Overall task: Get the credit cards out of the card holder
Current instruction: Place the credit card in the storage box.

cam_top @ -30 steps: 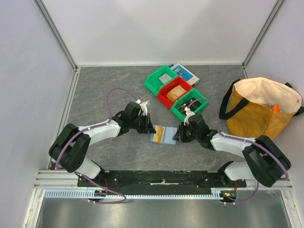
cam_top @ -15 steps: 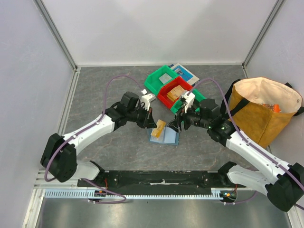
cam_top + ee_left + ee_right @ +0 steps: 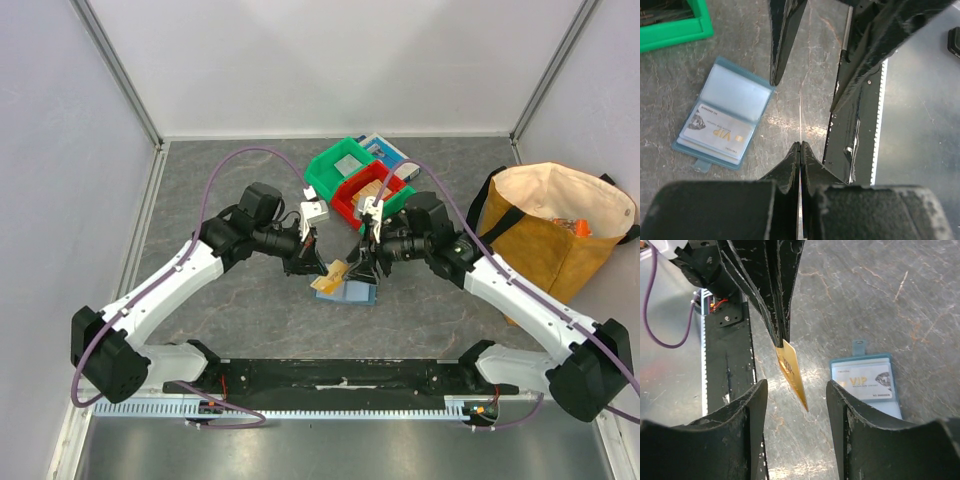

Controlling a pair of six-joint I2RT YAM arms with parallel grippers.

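Observation:
The slate-blue card holder (image 3: pixel 352 293) lies open on the table, and a pale VIP credit card (image 3: pixel 716 135) still sits in one of its pockets (image 3: pixel 866 383). My left gripper (image 3: pixel 312 264) is shut on a gold credit card (image 3: pixel 331 275) and holds it above the table, over the left part of the holder. In the left wrist view the gripper (image 3: pixel 800 146) shows that card only as a thin edge. My right gripper (image 3: pixel 797 385) is open, and the gold card (image 3: pixel 793 373) hangs edge-on between its fingers (image 3: pixel 756 407) without touching them.
Two green bins (image 3: pixel 338 170) (image 3: pixel 402 197) and a red bin (image 3: pixel 366 198) stand behind the holder, with a blue-and-white box (image 3: pixel 388 151) behind them. A tan bag (image 3: pixel 548 238) stands at the right. The black base rail (image 3: pixel 340 375) runs along the near edge.
The left gripper has pulled the gold card out of the holder and raised it. The right gripper has let go of the holder, opened and risen around the card.

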